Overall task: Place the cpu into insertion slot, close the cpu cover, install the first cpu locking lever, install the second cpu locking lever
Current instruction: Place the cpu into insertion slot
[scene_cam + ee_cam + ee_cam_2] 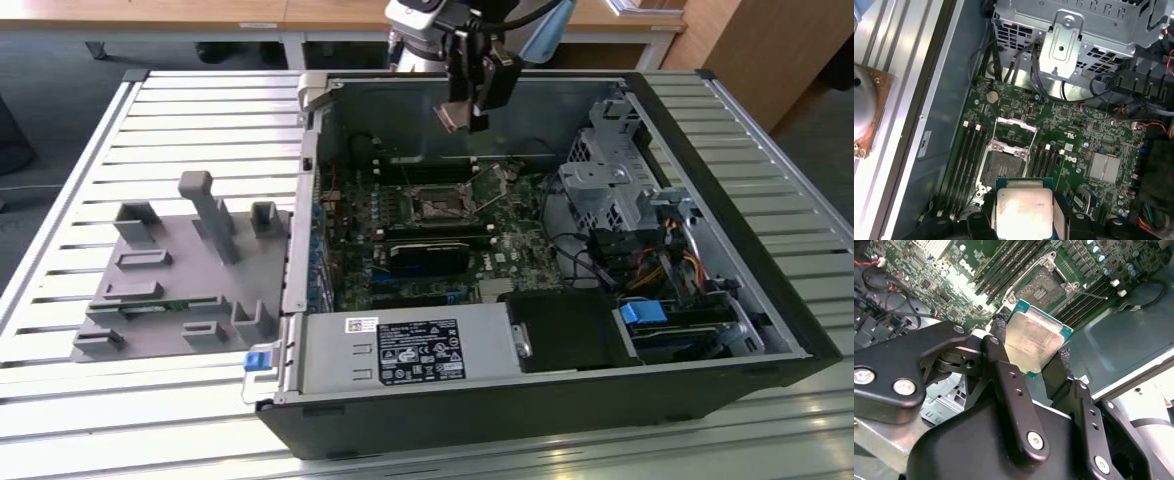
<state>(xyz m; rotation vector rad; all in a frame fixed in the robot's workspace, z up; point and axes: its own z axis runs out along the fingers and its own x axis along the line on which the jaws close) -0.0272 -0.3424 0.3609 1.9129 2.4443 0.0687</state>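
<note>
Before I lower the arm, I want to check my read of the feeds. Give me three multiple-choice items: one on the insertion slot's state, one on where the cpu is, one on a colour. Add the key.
1. The insertion slot is: A empty; B holding a chip; C hidden under a heat sink.
2. The cpu is: A seated in the insertion slot; B in the gripper, above the motherboard; C lying flat on the motherboard.
3. The cpu's top is: A black; B red; C silver-grey.

Key:
1 A: its dark contact field lies bare in both wrist views.
2 B: the gripper clamps the cpu's edges, clear of the board.
3 C: dull metal shows in both wrist views.
</note>
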